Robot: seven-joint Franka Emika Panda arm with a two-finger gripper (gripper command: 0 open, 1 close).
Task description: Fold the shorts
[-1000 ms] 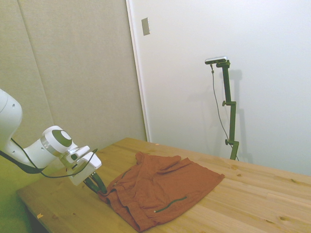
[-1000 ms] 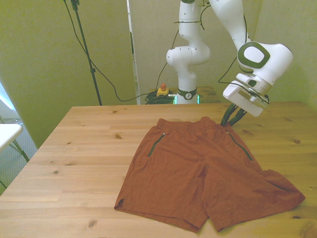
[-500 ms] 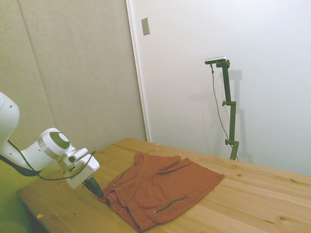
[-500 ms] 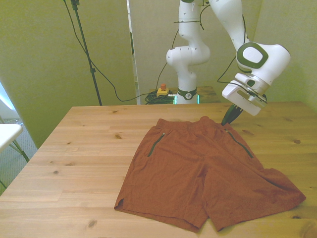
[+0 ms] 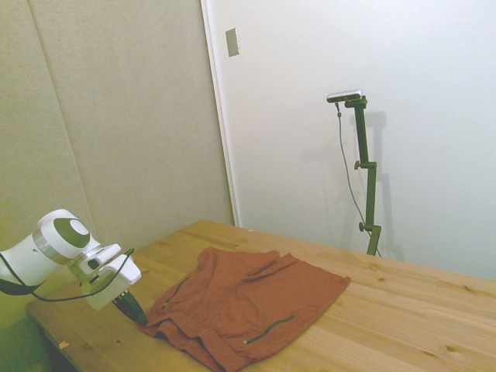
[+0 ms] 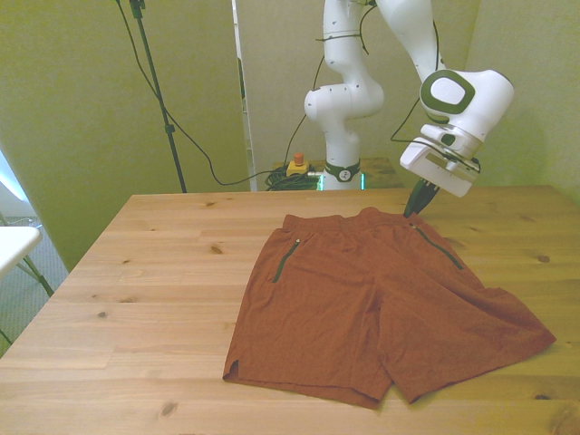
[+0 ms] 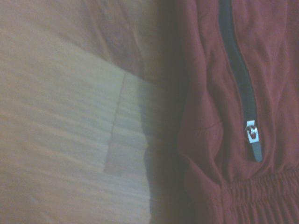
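The rust-orange shorts lie spread flat on the wooden table, waistband toward the far edge and legs toward the near edge. My gripper is shut on the waistband corner at the front view's right, beside a dark zipper line. In the side view the gripper sits low at the left end of the shorts, near the table's left edge. The wrist view shows wrinkled fabric, a zipper with a silver pull and the gathered waistband.
Bare wood surrounds the shorts, widest at the front view's left. A small box with a red button and cables sit behind the far edge. A white surface stands off the table at the front view's left.
The fingers went from open to shut on the waistband corner. The gripper then pulled back toward the far edge, dragging the shorts with it; in the side view both shifted left.
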